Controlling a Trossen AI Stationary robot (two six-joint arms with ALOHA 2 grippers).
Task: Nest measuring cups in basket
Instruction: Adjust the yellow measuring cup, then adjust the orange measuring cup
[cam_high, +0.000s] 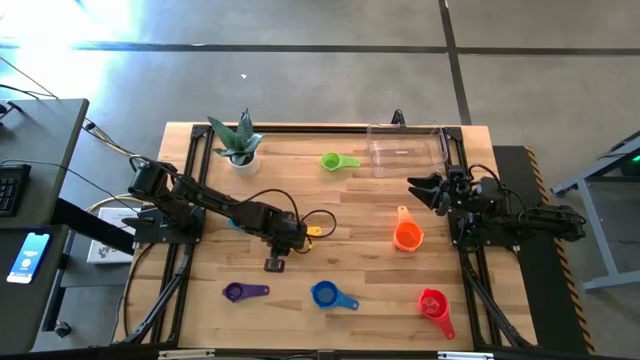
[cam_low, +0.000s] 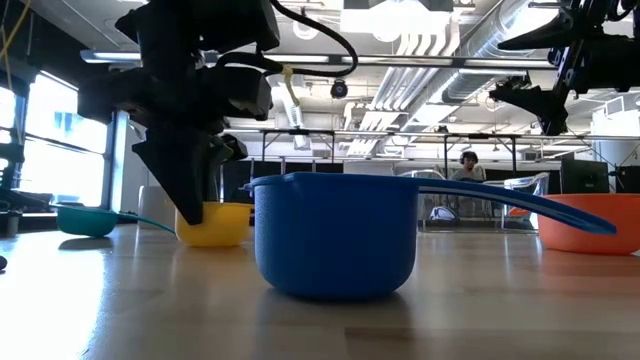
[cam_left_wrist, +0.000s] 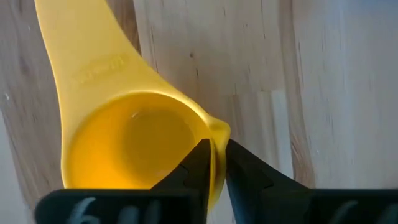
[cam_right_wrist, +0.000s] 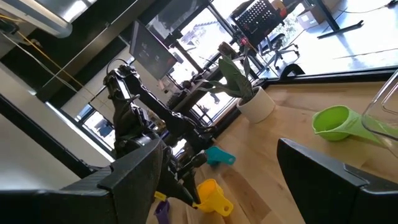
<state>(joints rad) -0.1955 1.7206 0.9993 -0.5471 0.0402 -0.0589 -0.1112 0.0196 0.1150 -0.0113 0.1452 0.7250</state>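
My left gripper stands at the table's middle, shut on the yellow cup, which sits on the wood. My right gripper hovers open above the table's right side, just near of the clear basket, touching nothing. The green cup lies left of the basket. The orange cup, red cup, blue cup and purple cup lie apart on the wood. The teal cup sits beyond the left arm, mostly hidden under it in the high view. My left gripper holds the yellow cup by its bowl wall at the rim, on the side away from the handle. One finger is inside the bowl and one outside. The fingers come from above, pointing down. The cup's bottom rests on the table.
A white pot with a spiky plant stands at the far left of the table. Black frame rails run along both sides. There is open wood between the yellow cup and the orange cup, and in front of the basket.
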